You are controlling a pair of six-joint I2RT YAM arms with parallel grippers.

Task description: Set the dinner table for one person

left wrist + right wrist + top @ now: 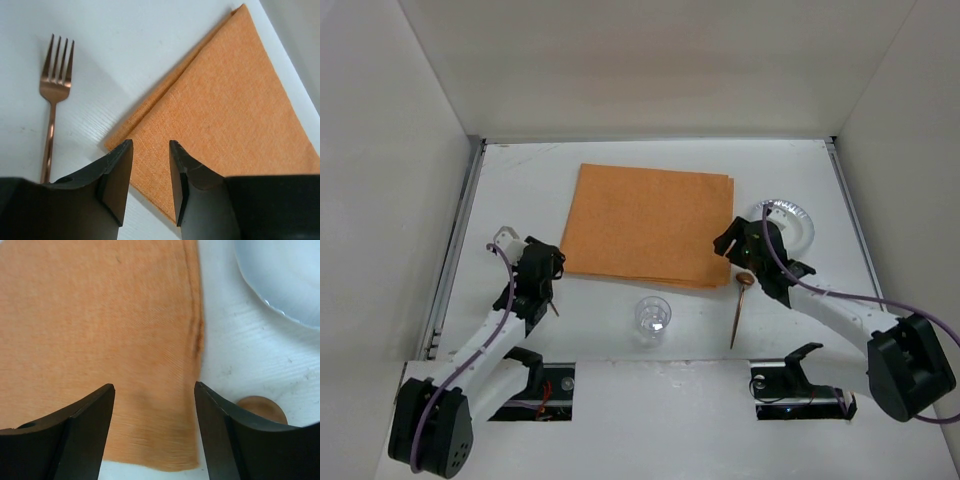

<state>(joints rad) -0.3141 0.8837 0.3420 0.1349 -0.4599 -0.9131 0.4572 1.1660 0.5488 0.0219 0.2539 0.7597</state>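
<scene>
The dinner table [520, 185] is a white top with an orange cloth mat [650, 225] lying flat at its middle. My left gripper [556, 264] hovers at the mat's near left corner [220, 110]; its jaws [150, 150] stand partly open with nothing between them. A copper fork [52, 100] lies on the white top just left of that corner. My right gripper [728, 246] is open wide [154, 390] over the mat's near right corner [100, 330], holding nothing.
A shiny plate [790, 222] [285, 280] sits right of the mat, behind the right wrist. A copper spoon [740, 305] [260, 407] lies near the right gripper. A clear glass [652, 318] stands in front of the mat. Metal rails [460, 230] edge the table.
</scene>
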